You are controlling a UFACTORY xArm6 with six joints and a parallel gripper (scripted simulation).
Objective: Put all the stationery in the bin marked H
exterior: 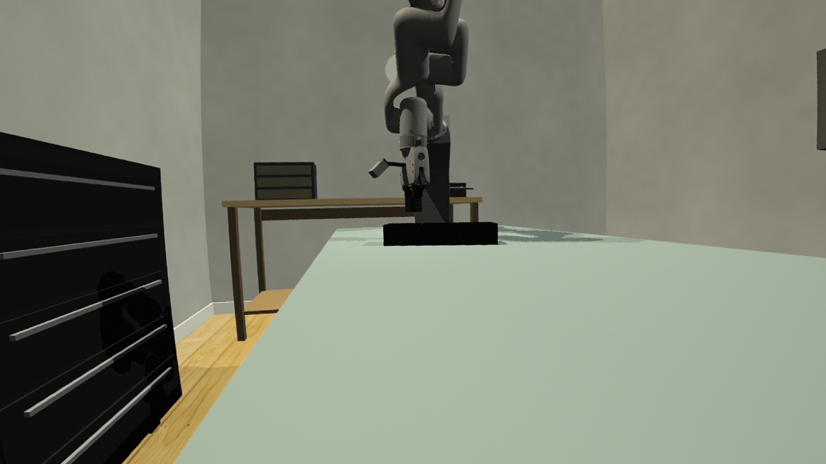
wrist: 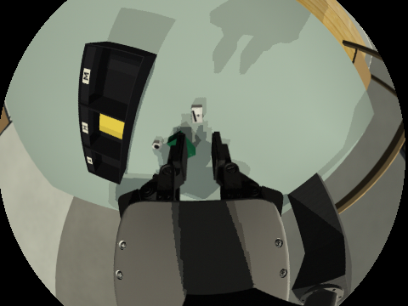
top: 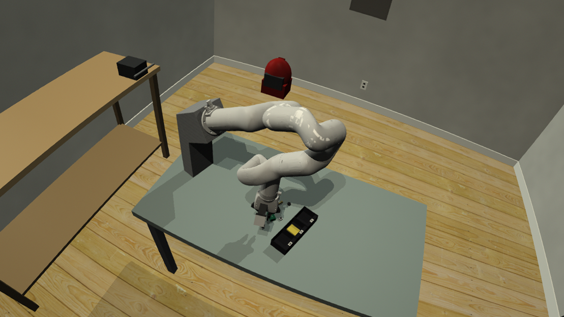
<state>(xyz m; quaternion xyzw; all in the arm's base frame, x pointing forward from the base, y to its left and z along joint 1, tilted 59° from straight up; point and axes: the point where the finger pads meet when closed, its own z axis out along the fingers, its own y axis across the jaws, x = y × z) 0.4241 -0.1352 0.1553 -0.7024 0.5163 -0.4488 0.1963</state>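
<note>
Black bin row (wrist: 98,119) carries three small white tags on its outer wall (wrist: 87,76); in wrist view the top one reads M and the middle one H, the bottom one too small and blurred to read; top view tags (top: 291,243) illegible; exterior view shows no tags; nothing else lettered.

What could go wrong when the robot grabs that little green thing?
The green piece sits by one finger, not centred in the open tool, so coming down might flick it away. The small white piece just ahead could get nudged. The bins stand close, so a swing might bump them.
</note>
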